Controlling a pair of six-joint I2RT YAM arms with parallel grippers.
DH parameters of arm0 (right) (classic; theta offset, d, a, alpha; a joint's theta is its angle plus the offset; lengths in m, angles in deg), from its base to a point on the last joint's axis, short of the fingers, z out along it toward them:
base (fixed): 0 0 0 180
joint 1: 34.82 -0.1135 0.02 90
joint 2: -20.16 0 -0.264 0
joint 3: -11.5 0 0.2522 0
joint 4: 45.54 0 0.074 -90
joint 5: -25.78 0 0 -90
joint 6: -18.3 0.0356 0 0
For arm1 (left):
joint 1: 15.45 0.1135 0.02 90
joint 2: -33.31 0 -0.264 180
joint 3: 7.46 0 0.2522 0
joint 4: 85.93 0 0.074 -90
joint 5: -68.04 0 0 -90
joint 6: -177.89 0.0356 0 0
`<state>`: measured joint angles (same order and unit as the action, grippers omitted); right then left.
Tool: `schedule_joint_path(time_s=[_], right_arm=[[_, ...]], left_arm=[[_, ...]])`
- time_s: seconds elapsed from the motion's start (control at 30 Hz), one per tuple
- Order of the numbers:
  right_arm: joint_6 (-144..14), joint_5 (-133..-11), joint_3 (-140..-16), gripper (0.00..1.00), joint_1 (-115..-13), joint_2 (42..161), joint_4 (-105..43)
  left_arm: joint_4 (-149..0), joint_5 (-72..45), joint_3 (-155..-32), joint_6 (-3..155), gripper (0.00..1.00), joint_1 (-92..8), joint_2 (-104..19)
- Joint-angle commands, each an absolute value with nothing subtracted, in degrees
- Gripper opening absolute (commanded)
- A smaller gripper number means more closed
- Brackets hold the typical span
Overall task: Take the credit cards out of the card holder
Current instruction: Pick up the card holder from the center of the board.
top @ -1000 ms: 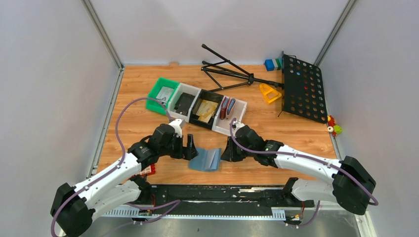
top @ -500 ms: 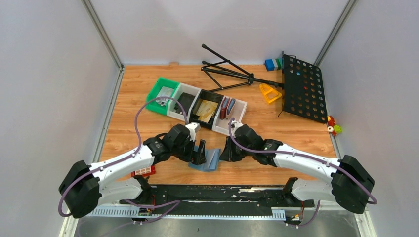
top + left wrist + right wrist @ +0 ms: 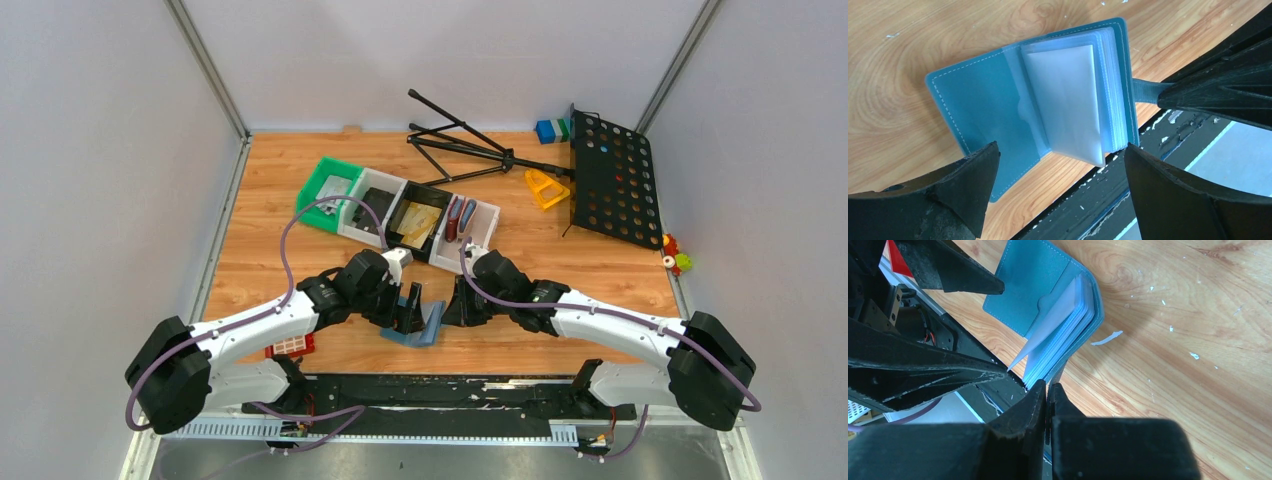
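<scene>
The wooden table is hard, smooth plank, so anything thin lying flat on it would be awkward to get under. The card holder lies open on it near the front edge, between my two grippers. It is a slate-blue bifold, soft, stitched along its border, and I judge it light enough to slide if tugged.

My right gripper is pinched closed on its narrow closure strap, which should anchor it. My left gripper hangs over it with jaws spread to the full, holding nothing.

A stack of clear plastic sleeves, floppy and slick-looking, fans up from the fold. The top one shows a pale rectangle, probably a credit card: thin, stiff, slippery. I would pinch it flat across both faces at the sleeve's lifted free edge, away from the fold, which looks reachable.
</scene>
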<state>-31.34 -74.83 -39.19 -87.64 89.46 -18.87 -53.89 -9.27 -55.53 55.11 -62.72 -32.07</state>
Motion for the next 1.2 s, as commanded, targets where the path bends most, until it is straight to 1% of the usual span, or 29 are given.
schedule_joint_path(time_s=[0.0, 0.37, 0.53, 0.67, 0.8, 0.93, 0.97, 1.03, 1.1, 1.13, 1.17], right_arm=[[-31.8, -75.6, -41.5, 0.00, -88.0, 89.7, -21.9], [-31.7, -75.8, -41.5, 0.00, -88.0, 89.8, -21.9], [-31.6, -75.7, -41.5, 0.00, -88.0, 89.8, -21.8], [-31.7, -75.6, -41.5, 0.00, -87.9, 89.6, -21.6], [-31.6, -75.6, -41.1, 0.00, -87.9, 89.6, -21.4], [-31.5, -75.5, -40.9, 0.00, -88.0, 89.5, -21.2], [-31.6, -75.4, -40.8, 0.00, -87.9, 89.4, -21.2], [-31.5, -75.3, -40.7, 0.00, -88.0, 89.2, -21.2], [-31.6, -75.3, -40.7, 0.00, -88.0, 89.0, -21.2], [-31.6, -75.2, -40.8, 0.00, -87.9, 88.9, -21.0], [-31.7, -75.1, -40.9, 0.00, -87.9, 88.8, -20.8]], left_arm=[[-56.5, -7.2, -56.4, 54.9, 1.00, -63.3, -33.5], [-52.2, -12.9, -59.2, 56.9, 1.00, -66.7, -38.0], [-52.0, -13.9, -59.3, 56.6, 0.89, -66.9, -39.8], [-53.9, -13.3, -58.3, 55.6, 0.86, -66.9, -40.6], [-56.9, -12.0, -57.0, 54.3, 0.87, -66.9, -41.5], [-58.1, -12.8, -56.3, 53.2, 0.86, -66.8, -39.3], [-57.9, -13.6, -56.3, 52.9, 0.85, -66.9, -38.6], [-56.6, -15.4, -56.5, 52.8, 0.79, -66.8, -37.8], [-54.5, -18.1, -56.9, 52.0, 0.69, -66.7, -37.6], [-53.3, -20.0, -56.9, 51.2, 0.64, -66.6, -37.5], [-52.6, -21.4, -56.5, 50.4, 0.56, -66.2, -37.3]])
